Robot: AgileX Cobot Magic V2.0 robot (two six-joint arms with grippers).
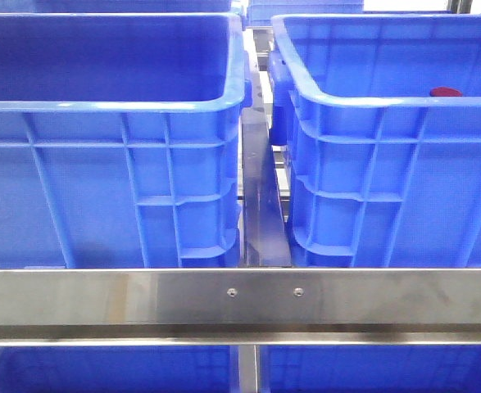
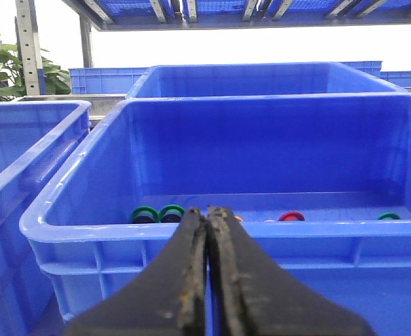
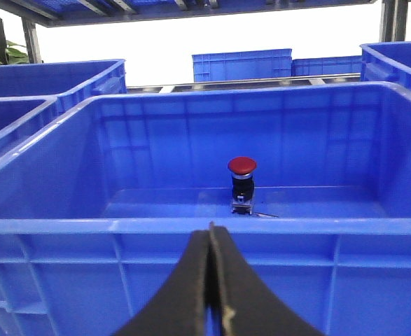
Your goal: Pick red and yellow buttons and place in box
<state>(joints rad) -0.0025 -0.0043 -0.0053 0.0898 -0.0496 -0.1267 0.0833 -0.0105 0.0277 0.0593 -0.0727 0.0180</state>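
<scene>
Two blue crates stand side by side in the front view, the left crate [image 1: 109, 105] and the right crate [image 1: 363, 101]. A red domed button [image 1: 446, 92] just shows over the right crate's rim. In the right wrist view this red button [image 3: 242, 165] stands upright on its black body on the floor of the crate [image 3: 205, 225]. My right gripper [image 3: 211, 228] is shut and empty, just outside the near rim. My left gripper [image 2: 207, 210] is shut and empty before another crate [image 2: 121, 227] that holds a red button [image 2: 291, 216]. No yellow button shows clearly.
Green buttons [image 2: 157, 213] and another green one [image 2: 388, 216] lie in the crate seen by the left wrist. A steel rail [image 1: 240, 295] crosses in front of the crates, with a narrow gap [image 1: 256, 164] between them. More blue crates stand behind and beside.
</scene>
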